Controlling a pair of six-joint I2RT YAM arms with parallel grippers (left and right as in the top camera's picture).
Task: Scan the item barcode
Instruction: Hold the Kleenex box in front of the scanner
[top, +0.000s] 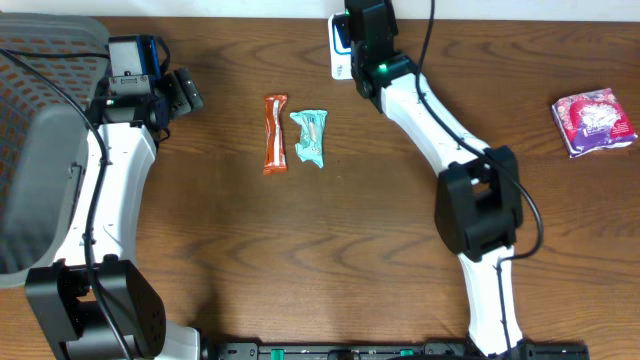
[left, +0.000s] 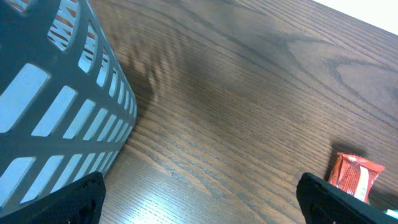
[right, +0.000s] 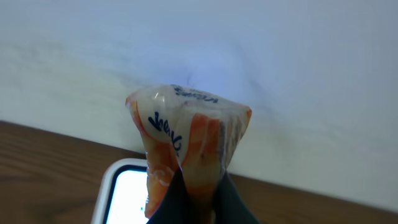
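Overhead, left wrist: shared orange wrapper

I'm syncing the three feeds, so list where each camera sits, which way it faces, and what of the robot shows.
Overhead: above the brown wooden table, looking straight down; both white arms show.
Left wrist: on the open left gripper, looking low across the table past the grey slatted plastic basket; black fingertips show.
Right wrist: on the right gripper, shut on a crinkled orange-and-white packet, facing the white wall; dark fingers show.
Shared: overhead and left wrist both show the orange-red bar wrapper.
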